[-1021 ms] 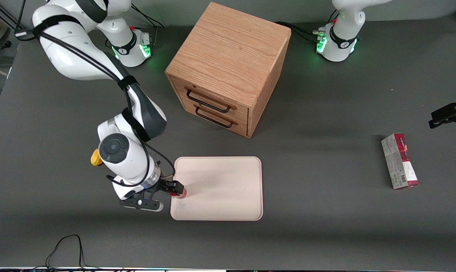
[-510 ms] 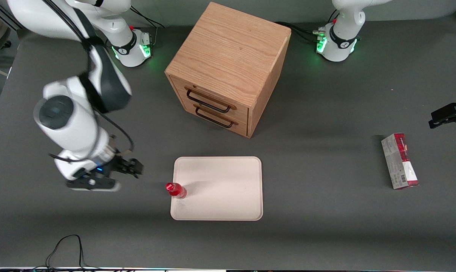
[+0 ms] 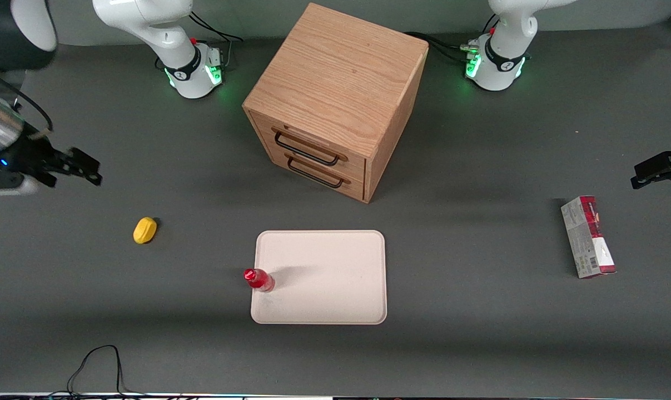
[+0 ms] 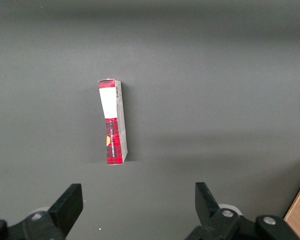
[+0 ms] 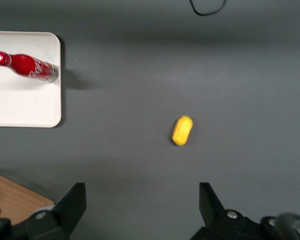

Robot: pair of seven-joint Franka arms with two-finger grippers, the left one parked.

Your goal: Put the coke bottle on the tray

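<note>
The small red coke bottle (image 3: 259, 279) stands upright on the cream tray (image 3: 335, 278), at the tray's edge toward the working arm's end. In the right wrist view the bottle (image 5: 27, 66) and a corner of the tray (image 5: 20, 107) show too. My gripper (image 3: 82, 166) is open and empty, raised high above the table at the working arm's end, far from the tray. In the right wrist view its fingers (image 5: 75, 200) stand wide apart over bare table.
A yellow lemon-like lump (image 3: 144, 230) lies on the table between my gripper and the tray; it also shows in the right wrist view (image 5: 182, 130). A wooden two-drawer cabinet (image 3: 335, 100) stands farther from the camera than the tray. A red-and-grey carton (image 3: 587, 236) lies toward the parked arm's end.
My gripper let go of the bottle on the tray, then rose and moved away toward the working arm's end. The bottle stays upright. The yellow lump came into view.
</note>
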